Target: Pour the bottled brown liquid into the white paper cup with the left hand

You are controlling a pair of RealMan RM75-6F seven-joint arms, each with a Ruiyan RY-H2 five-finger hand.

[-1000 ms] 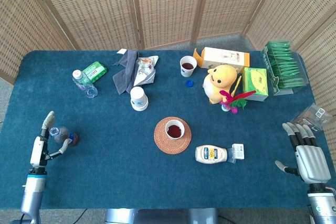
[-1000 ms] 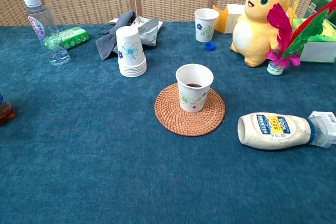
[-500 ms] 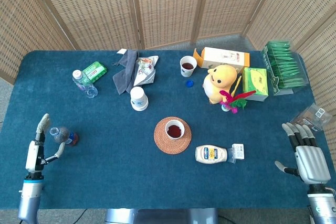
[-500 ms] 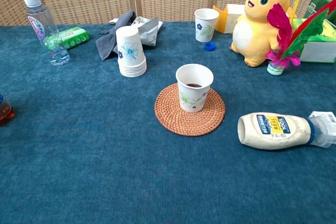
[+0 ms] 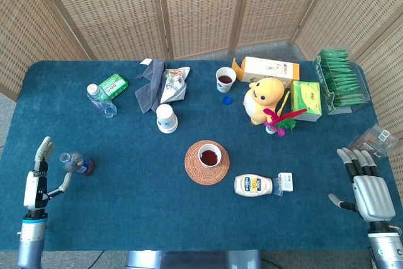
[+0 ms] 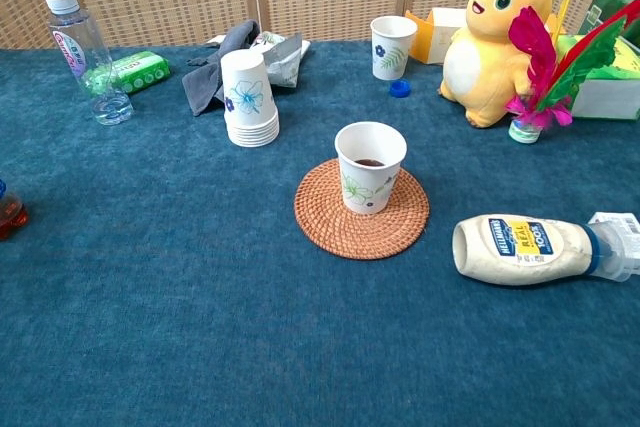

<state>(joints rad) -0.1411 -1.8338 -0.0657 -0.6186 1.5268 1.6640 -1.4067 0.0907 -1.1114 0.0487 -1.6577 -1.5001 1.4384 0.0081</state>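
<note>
While the left hand (image 5: 36,181) hovers at the near left edge of the blue tabletop (image 5: 126,174) with fingers spread and holding nothing, the small bottle of brown liquid (image 5: 75,163) stands upright just beside it, apart from the fingers. At the middle of the tabletop, the white paper cup (image 5: 210,154) stands upright on a round woven coaster (image 5: 195,169), with dark liquid inside. Over at the far right edge, the right hand (image 5: 366,187) hovers, fingers extended, holding nothing.
</note>
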